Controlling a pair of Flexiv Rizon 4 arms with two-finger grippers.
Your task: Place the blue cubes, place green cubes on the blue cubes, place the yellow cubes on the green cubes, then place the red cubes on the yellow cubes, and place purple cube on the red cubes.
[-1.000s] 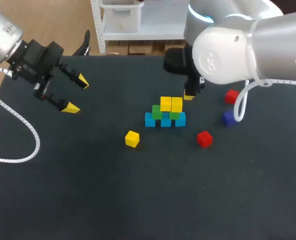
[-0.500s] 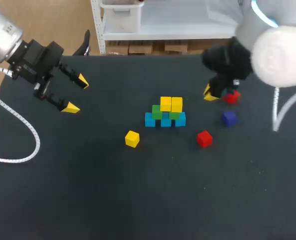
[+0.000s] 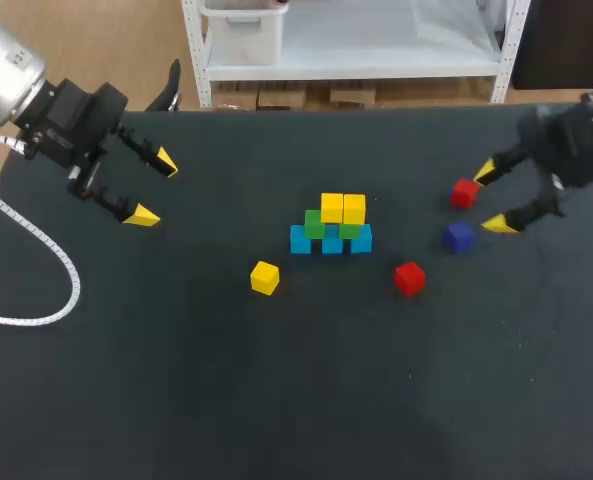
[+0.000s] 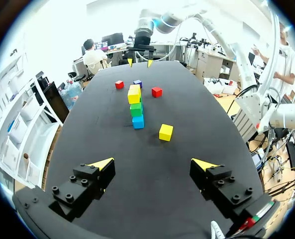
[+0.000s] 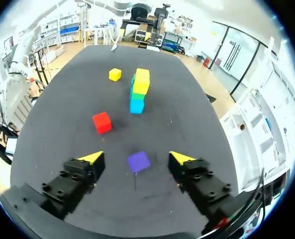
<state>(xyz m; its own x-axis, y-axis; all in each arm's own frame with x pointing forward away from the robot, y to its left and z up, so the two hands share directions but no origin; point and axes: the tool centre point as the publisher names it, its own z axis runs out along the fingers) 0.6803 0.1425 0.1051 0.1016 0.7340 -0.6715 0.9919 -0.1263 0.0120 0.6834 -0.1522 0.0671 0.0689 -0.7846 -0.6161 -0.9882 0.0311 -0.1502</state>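
Two-fingered left gripper: hovers over the left side of the dark counter; its yellow-tipped fingers are spread apart with nothing between them, well apart from every cube.
Loose yellow cube: a small block alone on the counter, near the stack on its front-left side, touching nothing.
Light-blue cubes: three in a row at mid-counter, forming the base.
Green cubes: two show on top of the blue row.
Stacked yellow cubes: two side by side on the green cubes, the top layer as it stands.
Near red cube: on the counter to the right of the stack, apart from it.
Purple cube: on the counter further right. In the right wrist view it lies just ahead of that gripper, in line with the gap between the fingers, untouched.
Far red cube: on the counter behind the purple cube, just beside one right fingertip.
Right gripper: at the right edge, fingers wide apart, empty.
Step in hand: probably the yellow layer, still being built. No red cube is on the stack, and one yellow lies unplaced.
Next move: as I judge it, the left gripper should close on the loose yellow cube, not the purple one, which goes last. It should then set the yellow cube squarely on the green cubes without nudging the stack.
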